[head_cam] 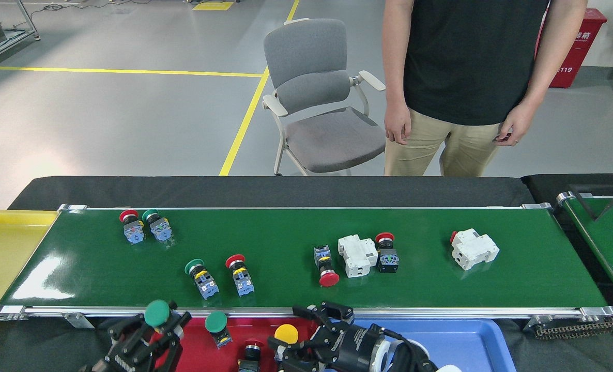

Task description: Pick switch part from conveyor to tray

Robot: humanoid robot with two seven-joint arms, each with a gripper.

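Both arms low at the near edge of view, only their far ends showing. My left gripper (157, 325) sits at the bottom left, black linkage fingers pointing up and away from me, closed around a green-capped switch (157, 313) whose round cap stands above the fingertips. My right gripper (293, 343) lies near bottom centre, wrist coming in from the right, body tilted so the fingers point leftward; one finger pair splays upward, the other reaches toward the left. A yellow-capped switch (286, 334) is being released from the fingers. Wrist cabling loops behind the black cylindrical body.
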